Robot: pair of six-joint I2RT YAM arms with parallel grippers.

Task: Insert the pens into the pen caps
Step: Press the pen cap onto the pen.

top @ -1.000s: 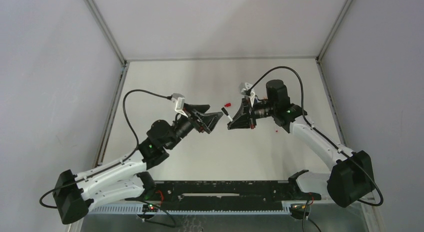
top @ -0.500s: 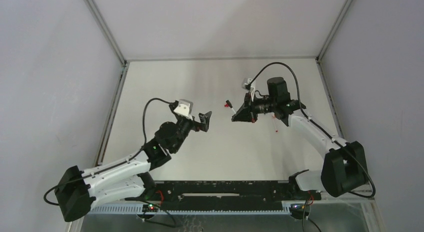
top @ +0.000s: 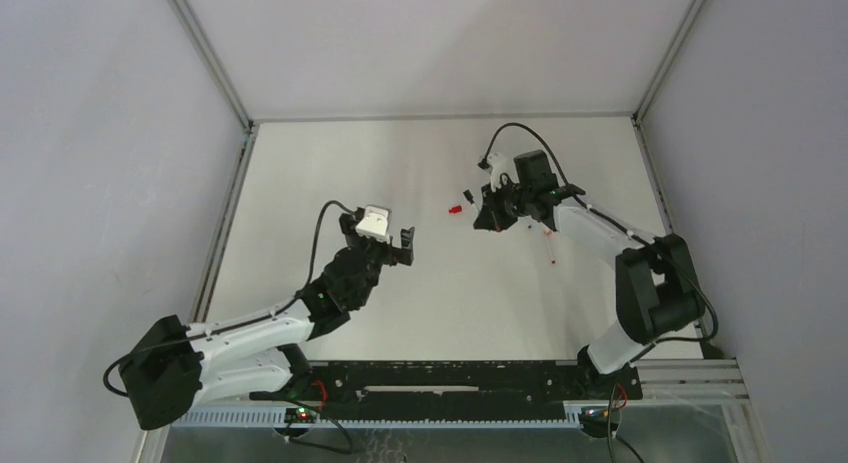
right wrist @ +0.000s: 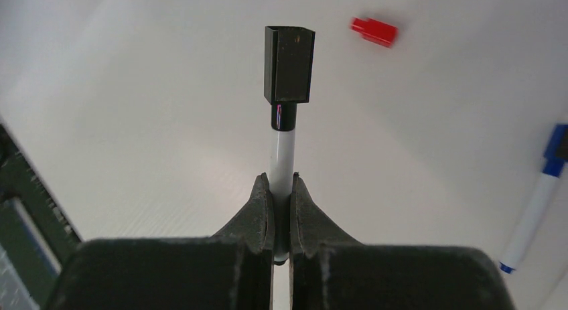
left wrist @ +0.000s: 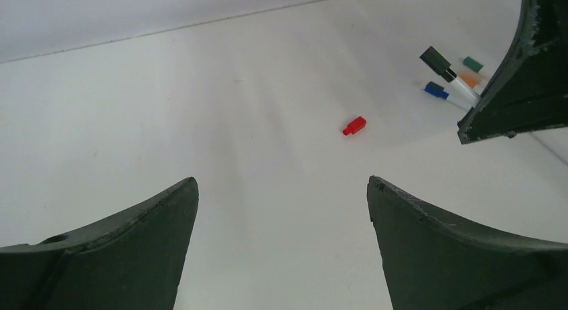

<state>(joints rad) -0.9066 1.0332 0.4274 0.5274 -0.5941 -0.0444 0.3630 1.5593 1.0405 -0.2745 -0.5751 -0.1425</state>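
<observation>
The left arm [top: 250, 333] and the right arm [top: 600, 231] share one build: glossy white shells on the long links and blocky matte-black housings at the joints. A small green light [top: 319, 296] glows on the left arm's black wrist housing. A thin black cable [top: 322, 218] arcs over the left wrist to a white camera block [top: 376, 221], and a similar one loops above the right wrist. The left gripper [left wrist: 281, 186] has broad, dark, wedge-shaped fingers [left wrist: 127, 250] with scuffed, pale-flecked edges. The right gripper [right wrist: 281, 186] has the same dark fingers, narrowing to pointed tips.
</observation>
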